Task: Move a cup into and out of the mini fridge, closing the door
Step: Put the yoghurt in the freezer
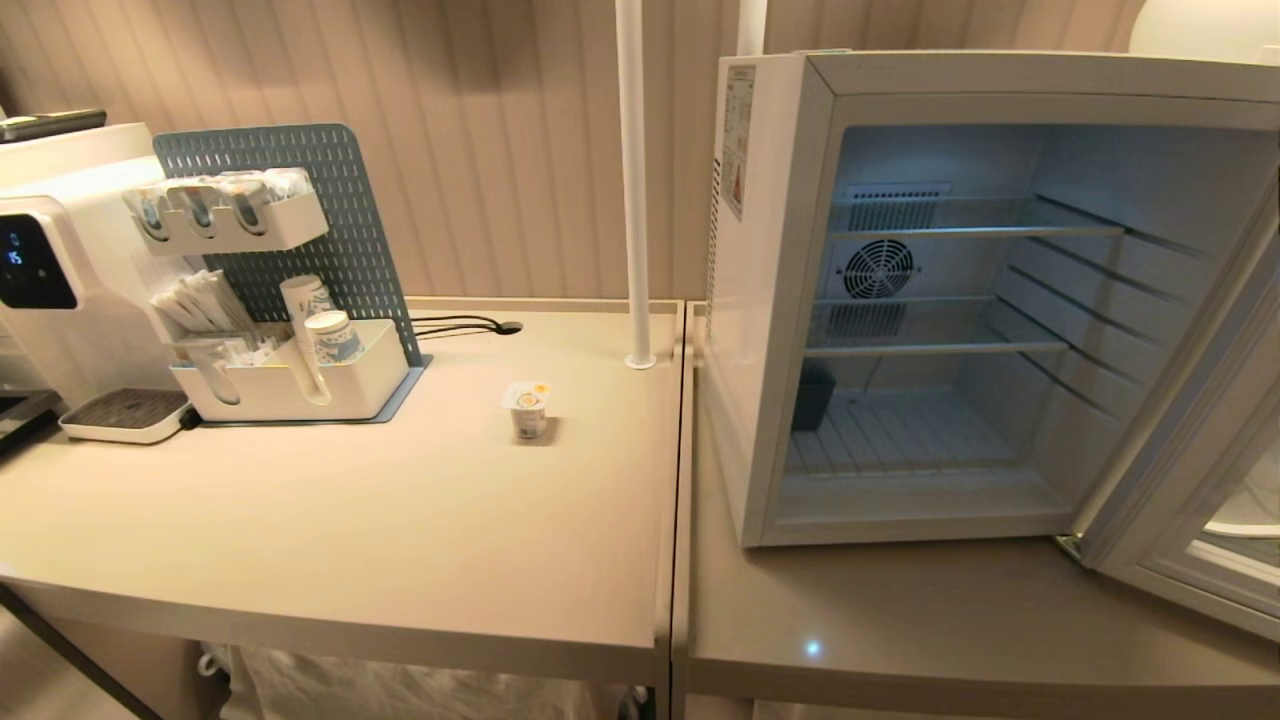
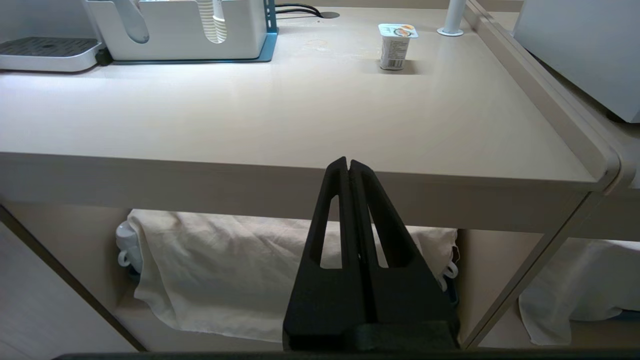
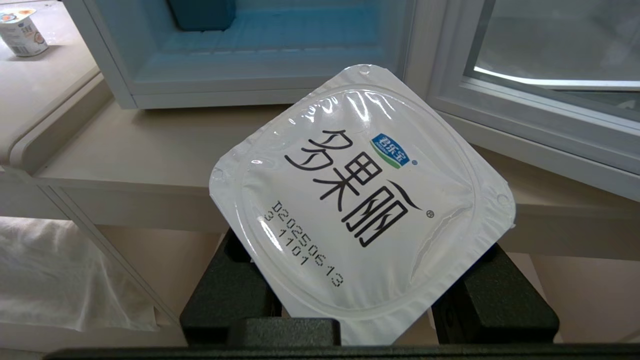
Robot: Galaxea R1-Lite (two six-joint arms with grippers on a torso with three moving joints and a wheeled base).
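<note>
Before open mini fridge (image 1: 770,300), right hand (image 3: 367,295) pinching cup (image 3: 360,195); left hand (image 2: 348,167) pressed together.

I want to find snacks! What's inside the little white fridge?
The mini fridge stands open. Inside are bare glass shelves, a fan on the back wall and a dark box at the bottom. No food shows. The door hides the near right corner.

Head looks down; right wrist faces the mini fridge (image 1: 960,300) closely.

A cup (image 1: 527,408) stands left of the open mini fridge (image 1: 770,300).
</note>
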